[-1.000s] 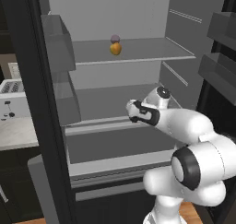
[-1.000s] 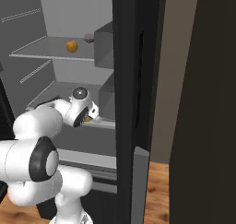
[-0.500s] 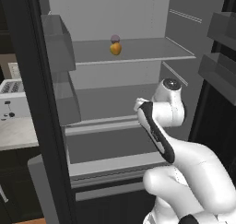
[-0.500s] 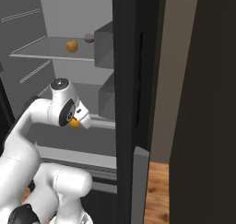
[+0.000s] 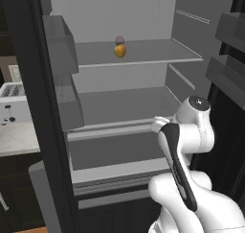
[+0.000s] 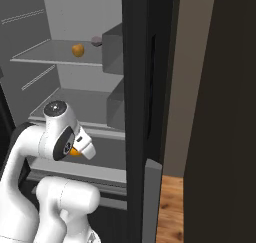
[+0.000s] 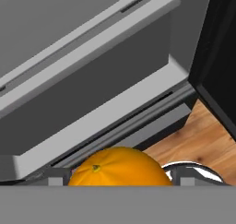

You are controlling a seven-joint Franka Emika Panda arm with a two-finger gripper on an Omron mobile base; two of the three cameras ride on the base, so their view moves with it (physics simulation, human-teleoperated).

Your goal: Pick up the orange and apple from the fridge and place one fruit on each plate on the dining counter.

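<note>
Orange (image 7: 119, 167) clamped in gripper (image 7: 119, 179) | arm folded before fridge (image 5: 124, 90)

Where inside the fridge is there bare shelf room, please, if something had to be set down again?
The middle shelf lies bare from the left door bins to the right wall. The upper shelf is free on its right half; near its middle sit the apple and a purple ball. The gripper holds the orange low, outside the fridge.

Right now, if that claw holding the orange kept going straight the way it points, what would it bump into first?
Probably the fridge: the gripper, shut on the orange, looks at its lower grey front ledges, wooden floor alongside. Depth is unclear.
</note>
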